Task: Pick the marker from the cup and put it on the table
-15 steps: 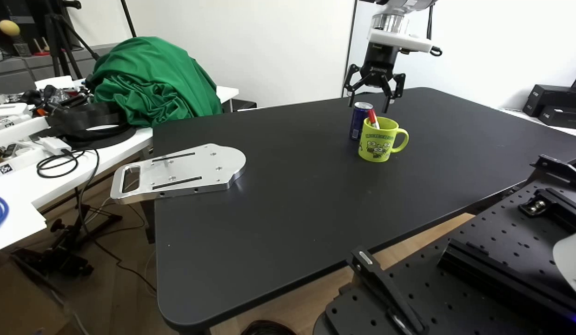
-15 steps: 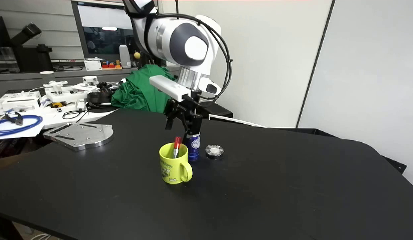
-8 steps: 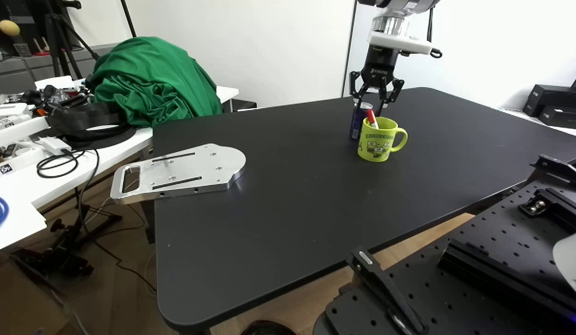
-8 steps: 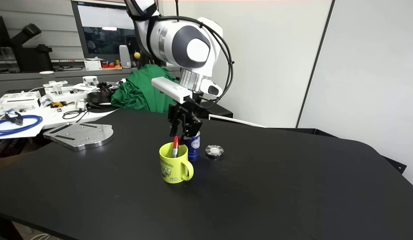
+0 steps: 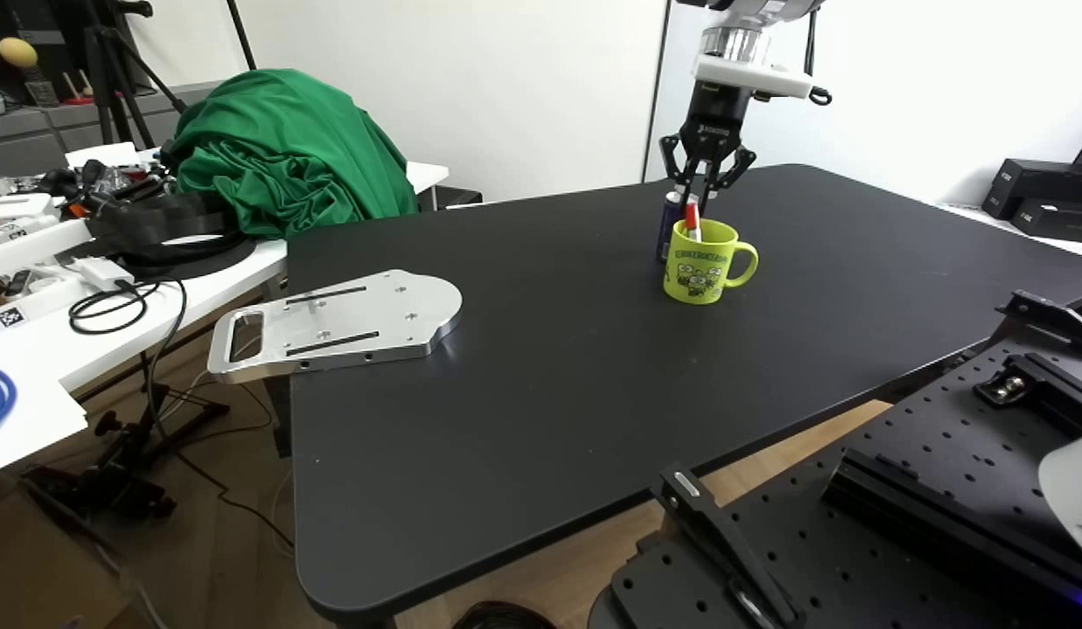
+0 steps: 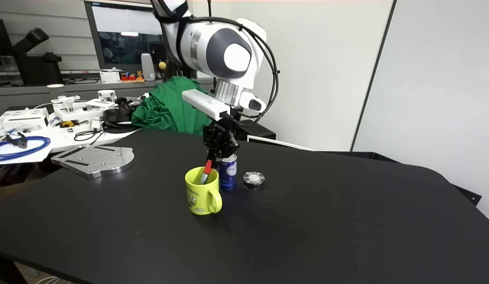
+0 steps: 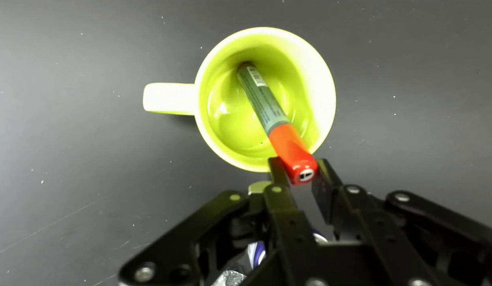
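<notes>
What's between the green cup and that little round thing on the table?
In an exterior view, the blue can stands between the green cup and the round thing.

Blue can (image 6: 228, 177), upright, a pale round emblem on its side. Near it, a low round object (image 6: 253, 180), dark at the rim and whitish on top; I cannot tell what it is. Silver metal plate (image 5: 348, 319), lying flat, with two long slots and a cut-out handle at one end. Green cloth (image 5: 279, 148), heaped in folds at the far end of a cluttered white surface (image 5: 222, 284); toward the nearer end, a blue coil (image 5: 4, 397). Farther back from where I stand: a dark tripod (image 5: 101, 79) and a yellow ball (image 5: 17, 52). Opposite: dark boxes (image 5: 1043, 188).
</notes>
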Robot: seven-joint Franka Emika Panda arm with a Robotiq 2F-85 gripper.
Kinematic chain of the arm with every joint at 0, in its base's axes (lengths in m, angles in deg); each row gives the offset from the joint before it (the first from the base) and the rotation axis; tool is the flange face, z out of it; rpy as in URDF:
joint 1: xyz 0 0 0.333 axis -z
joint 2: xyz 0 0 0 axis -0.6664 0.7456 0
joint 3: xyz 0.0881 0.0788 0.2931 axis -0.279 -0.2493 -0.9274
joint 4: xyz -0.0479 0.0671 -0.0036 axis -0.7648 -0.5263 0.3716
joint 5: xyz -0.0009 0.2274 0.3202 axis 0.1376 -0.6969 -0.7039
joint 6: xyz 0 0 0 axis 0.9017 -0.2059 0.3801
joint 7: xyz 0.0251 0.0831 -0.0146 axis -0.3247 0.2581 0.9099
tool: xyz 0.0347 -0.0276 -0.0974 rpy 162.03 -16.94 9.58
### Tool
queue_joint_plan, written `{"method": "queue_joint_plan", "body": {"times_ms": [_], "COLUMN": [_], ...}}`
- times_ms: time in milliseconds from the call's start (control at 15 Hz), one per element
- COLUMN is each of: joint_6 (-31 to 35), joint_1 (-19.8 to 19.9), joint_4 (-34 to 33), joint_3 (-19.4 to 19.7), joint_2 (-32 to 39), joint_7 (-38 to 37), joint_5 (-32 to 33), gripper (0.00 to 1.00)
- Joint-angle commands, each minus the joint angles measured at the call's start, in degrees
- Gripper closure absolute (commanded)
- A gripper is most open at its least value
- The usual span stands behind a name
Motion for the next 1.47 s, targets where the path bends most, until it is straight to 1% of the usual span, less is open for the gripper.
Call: {"method": "queue_joint_plan", "body": {"times_ms": [0, 267, 533, 867, 1133, 1400], "joint_6": [-2.50, -5.29, -8.65, -10.61, -12.82, -15.17], "joint_1": [0.56, 0.21, -0.41, -1.01, 0.90, 3.52], "joint_4": [-1.58, -2.16, -2.79, -2.51, -2.26, -1.97], "joint_3": [-0.35, -0.31, 0.05, 0.69, 1.65, 4.05], "joint_2": [-0.23, -3.42, -8.48, -15.27, -18.63, -20.39], "joint_7": [-2.42, -2.91, -3.36, -4.22, -1.96, -0.50], "joint_5": [-0.22, 0.15, 1.01, 3.56, 1.32, -0.25], "gripper": [0.95, 0.95, 0.95, 0.95, 0.95, 0.95]}}
